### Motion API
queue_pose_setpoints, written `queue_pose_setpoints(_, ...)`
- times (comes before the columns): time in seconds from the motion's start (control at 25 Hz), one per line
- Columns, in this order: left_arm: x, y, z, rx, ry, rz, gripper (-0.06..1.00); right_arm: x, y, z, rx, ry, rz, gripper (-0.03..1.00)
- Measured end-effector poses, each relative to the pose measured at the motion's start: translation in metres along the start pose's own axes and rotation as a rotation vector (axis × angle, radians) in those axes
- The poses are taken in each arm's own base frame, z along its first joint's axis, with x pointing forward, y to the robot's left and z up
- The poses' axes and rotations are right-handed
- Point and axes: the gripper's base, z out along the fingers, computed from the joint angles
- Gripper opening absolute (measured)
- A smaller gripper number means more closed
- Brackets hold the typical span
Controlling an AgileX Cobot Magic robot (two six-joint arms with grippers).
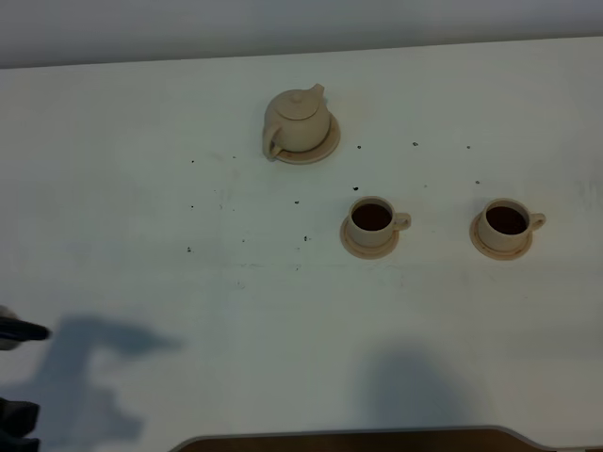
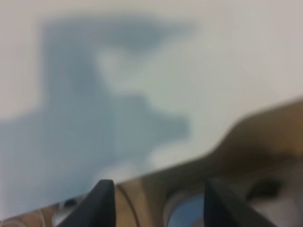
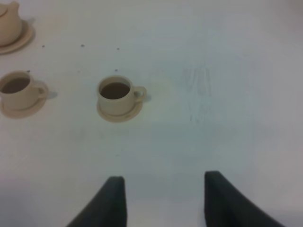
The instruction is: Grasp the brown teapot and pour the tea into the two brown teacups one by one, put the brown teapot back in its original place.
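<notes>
The brown teapot [image 1: 296, 120] stands upright with its lid on, on its wide saucer [image 1: 322, 148] at the back middle of the white table. The two brown teacups [image 1: 371, 218] [image 1: 506, 220] stand on their small saucers in front and to the right of it, and both hold dark liquid. The right wrist view shows the same cups [image 3: 116, 93] [image 3: 18, 91] and an edge of the teapot [image 3: 7, 26]. My left gripper [image 2: 158, 208] is open and empty over the table's front edge. My right gripper [image 3: 163, 201] is open and empty, well short of the cups.
Small dark specks dot the table [image 1: 170, 235] around the teapot and cups. A dark part of my left arm [image 1: 19, 330] shows at the far left edge and casts a shadow. The table's front edge [image 1: 358, 438] runs along the bottom.
</notes>
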Motion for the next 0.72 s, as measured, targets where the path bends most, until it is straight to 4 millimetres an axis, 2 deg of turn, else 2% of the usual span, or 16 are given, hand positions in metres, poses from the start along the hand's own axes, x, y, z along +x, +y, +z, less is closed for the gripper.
queue_pose_setpoints(0.32,0.02,0.005,-0.03,-0.062,-0.234,-0.073,0.43,0.0,0.0,0.0,0.0,0.0,0.0,0.4)
queue_pose_setpoints(0.72,0.041,0.005,-0.049,-0.153,-0.414,-0.154,0.43,0.0,0.0,0.0,0.0,0.0,0.0,0.4)
